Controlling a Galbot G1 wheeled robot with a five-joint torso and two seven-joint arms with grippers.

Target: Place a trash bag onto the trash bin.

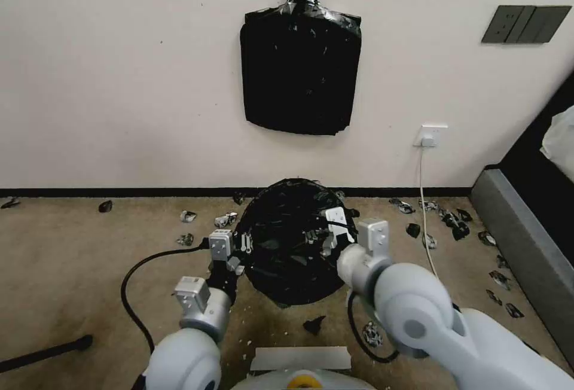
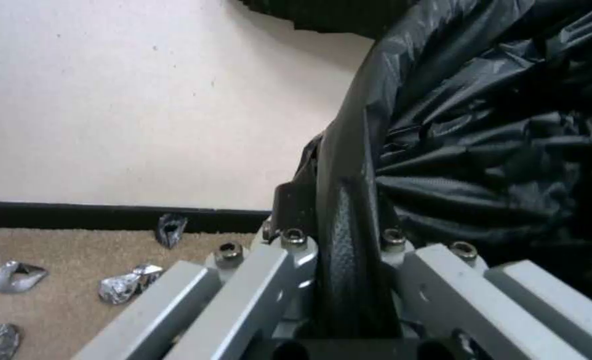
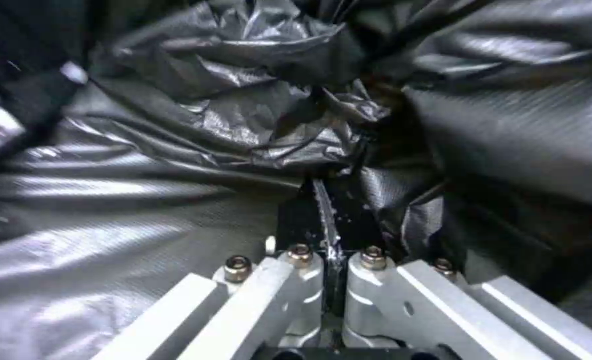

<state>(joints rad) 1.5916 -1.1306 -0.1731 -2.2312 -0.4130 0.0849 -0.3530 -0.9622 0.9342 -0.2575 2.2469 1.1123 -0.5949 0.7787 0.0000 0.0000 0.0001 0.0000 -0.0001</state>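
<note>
Seen from the head camera, the robot faced a cream wall across a tan carpet strewn with small black and silvery plastic scraps point(image 1: 222, 219). At the left, the left gripper point(image 1: 239, 248) sat against the left edge of a round shape wrapped in black film; in its wrist view its jaws straddled a taut, bag-covered edge point(image 2: 349, 200), the film pinched between them. In the middle stood the trash bin point(image 1: 293, 294), on the floor just before the baseboard, its white plastic fully hidden under the trash bag point(image 1: 287, 240), whose glossy, wrinkled film sagged into the opening and draped down the sides. Above it on the wall hung a flat black stack of bags point(image 1: 301, 73) with a silvery taped tip. To the right, the right gripper point(image 1: 327, 235) reached over the bin's right side; its wrist view showed the jaws pressed almost together on a thin fold of film point(image 3: 325, 220). The step in hand appeared to be seating the bag's mouth over the rim, apparently nearly finished. The next move would likely call for checking the film was hooked all round, then letting go gently on both sides without dragging the bag off. A white power outlet point(image 1: 430, 136) with a cord sat farther right.
</note>
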